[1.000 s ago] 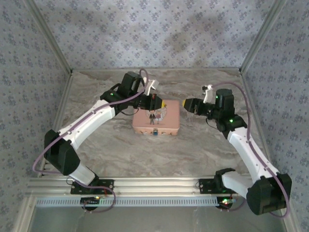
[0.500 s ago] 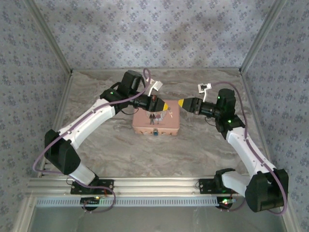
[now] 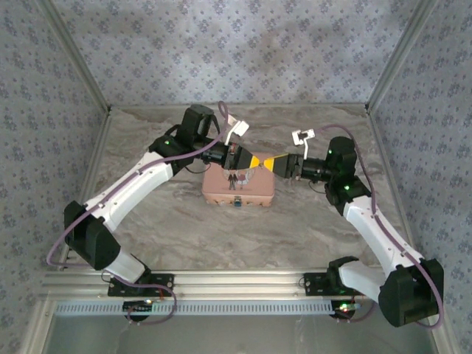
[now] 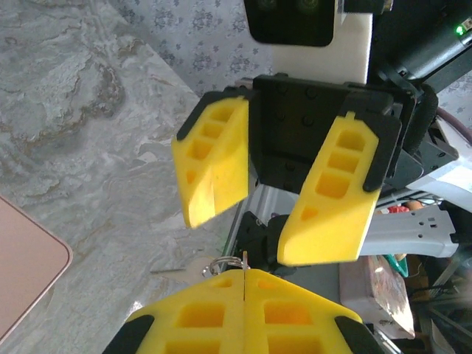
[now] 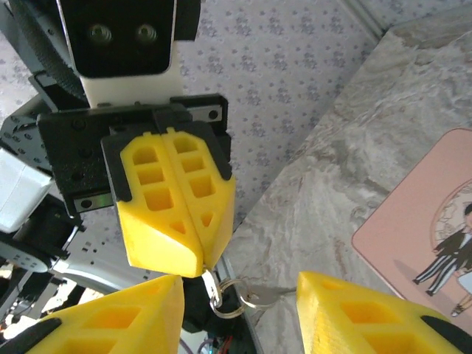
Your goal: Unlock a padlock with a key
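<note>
two grippers meet tip to tip in the air above the far edge of the pink tin (image 3: pixel 254 193). the left gripper (image 5: pixel 198 259) is clamped on the key ring (image 5: pixel 227 304), its yellow fingers (image 5: pixel 158 206) pressed flush together, so the ring and the small key (image 5: pixel 259 296) hang free just below the tips. held that way the key is offered rather than usable, which i take to be the point of the pose. the right gripper (image 4: pixel 242 240) faces it with jaws parted, one finger on either side of the dangling key, touching neither ring nor key as far as i can tell (the gap is plain in both wrist views). i judge this a handover, so the right arm can take the key by its head and leave the blade sticking out. below them the tin lies flat about the middle of the table (image 3: pixel 184 228). the padlock (image 3: pixel 237 203), a tiny blue speck, sits at the middle of the tin's near edge, touching it. whether it hangs from a clasp or lies on the table against the tin is too small to tell, and neither gripper is near it.
</note>
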You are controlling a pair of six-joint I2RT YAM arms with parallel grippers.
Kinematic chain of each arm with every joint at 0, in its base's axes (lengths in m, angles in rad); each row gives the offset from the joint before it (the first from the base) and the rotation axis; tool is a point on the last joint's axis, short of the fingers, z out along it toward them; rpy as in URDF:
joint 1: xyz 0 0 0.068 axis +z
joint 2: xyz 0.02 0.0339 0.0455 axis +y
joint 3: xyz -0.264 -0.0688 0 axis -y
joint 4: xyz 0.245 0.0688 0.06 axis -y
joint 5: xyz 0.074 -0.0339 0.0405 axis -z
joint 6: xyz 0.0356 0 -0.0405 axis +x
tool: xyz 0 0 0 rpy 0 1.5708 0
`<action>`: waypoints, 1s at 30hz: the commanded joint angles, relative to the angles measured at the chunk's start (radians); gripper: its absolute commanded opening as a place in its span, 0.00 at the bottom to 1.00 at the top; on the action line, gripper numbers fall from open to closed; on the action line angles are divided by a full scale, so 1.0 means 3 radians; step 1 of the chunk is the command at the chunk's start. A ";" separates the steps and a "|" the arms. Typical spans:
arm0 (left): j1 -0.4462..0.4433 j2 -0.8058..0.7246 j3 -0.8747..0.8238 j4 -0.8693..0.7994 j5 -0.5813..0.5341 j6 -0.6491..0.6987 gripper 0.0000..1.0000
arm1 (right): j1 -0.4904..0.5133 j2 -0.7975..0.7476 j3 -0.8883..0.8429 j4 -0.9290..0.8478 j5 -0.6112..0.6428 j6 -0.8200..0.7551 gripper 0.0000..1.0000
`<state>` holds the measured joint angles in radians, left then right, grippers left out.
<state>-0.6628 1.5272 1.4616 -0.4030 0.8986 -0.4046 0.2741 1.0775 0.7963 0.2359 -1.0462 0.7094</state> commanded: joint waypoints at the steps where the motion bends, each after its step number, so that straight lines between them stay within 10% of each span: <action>1: -0.0012 -0.0114 0.0027 0.0101 0.0134 0.0022 0.00 | 0.0060 -0.0053 0.0095 0.0047 -0.0153 -0.0081 0.43; 17: -0.0045 -0.0113 0.0042 0.0122 0.0198 0.0024 0.00 | 0.0142 -0.0028 0.0190 -0.0112 -0.0160 -0.0232 0.32; 30: -0.0035 -0.0151 0.0021 0.0115 0.0195 0.0075 0.00 | 0.0180 -0.0050 0.0238 -0.0450 -0.0173 -0.0585 0.00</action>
<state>-0.6693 1.5230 1.4616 -0.3935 0.9348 -0.4007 0.3107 1.0763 0.8352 0.1696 -1.0813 0.5964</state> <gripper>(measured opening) 0.042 0.061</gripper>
